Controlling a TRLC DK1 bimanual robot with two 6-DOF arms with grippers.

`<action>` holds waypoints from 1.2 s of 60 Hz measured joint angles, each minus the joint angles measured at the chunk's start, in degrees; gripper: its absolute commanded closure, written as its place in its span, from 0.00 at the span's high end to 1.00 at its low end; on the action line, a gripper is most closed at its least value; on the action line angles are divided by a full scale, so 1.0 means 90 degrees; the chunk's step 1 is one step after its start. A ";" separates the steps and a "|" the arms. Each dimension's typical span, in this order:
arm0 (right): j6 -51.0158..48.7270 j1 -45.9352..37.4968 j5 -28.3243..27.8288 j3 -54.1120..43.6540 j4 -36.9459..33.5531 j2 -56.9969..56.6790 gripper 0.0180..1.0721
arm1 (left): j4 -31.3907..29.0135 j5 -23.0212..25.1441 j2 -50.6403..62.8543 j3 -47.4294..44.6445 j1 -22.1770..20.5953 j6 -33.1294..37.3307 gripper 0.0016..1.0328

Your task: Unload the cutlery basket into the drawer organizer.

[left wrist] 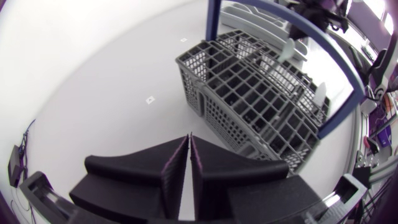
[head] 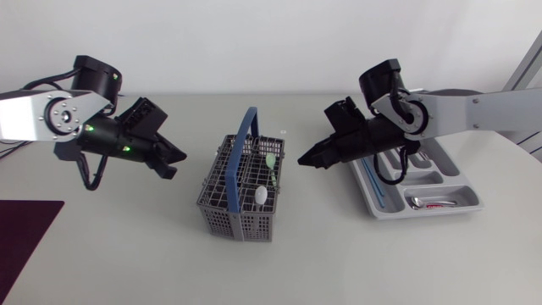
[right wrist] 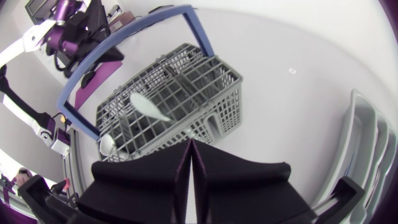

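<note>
Grey cutlery basket at mid-table, flanked by two closed, empty grippers.

The basket is a lattice of small compartments under a tall blue handle. A white spoon stands bowl-up near its front corner, and a pale green utensil stands further back on the same side. The left gripper hangs near the basket's left side, and the right gripper near its right. Each has its fingers pressed together on nothing, and neither touches the basket. Behind the right arm lies the grey drawer organizer, with a metal cutlery piece in its front slot and a blue stick in a long one. A dark mat lies at the table's left edge.
</note>
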 measured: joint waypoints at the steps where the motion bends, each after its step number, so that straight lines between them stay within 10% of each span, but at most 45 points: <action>1: 0.0015 -0.0022 0.0029 0.0095 0.0058 0.0053 0.05 | -0.0090 -0.0002 -0.0138 -0.0075 -0.0034 0.0036 0.15; 16: 0.0187 -0.0299 0.0136 0.1154 0.0282 0.1163 0.05 | -0.1107 0.0002 -0.1348 -0.1027 -0.0930 0.0301 0.15; 39: 0.0612 -0.0221 0.0206 0.2732 0.0423 0.2669 0.05 | -0.0896 0.0002 -0.1282 -0.1756 -0.1977 0.0289 0.15; 72: 0.0629 -0.0024 -0.0202 0.2948 0.0075 0.2936 0.05 | 0.0301 0.0070 -0.0248 -0.1666 -0.1552 0.0002 0.15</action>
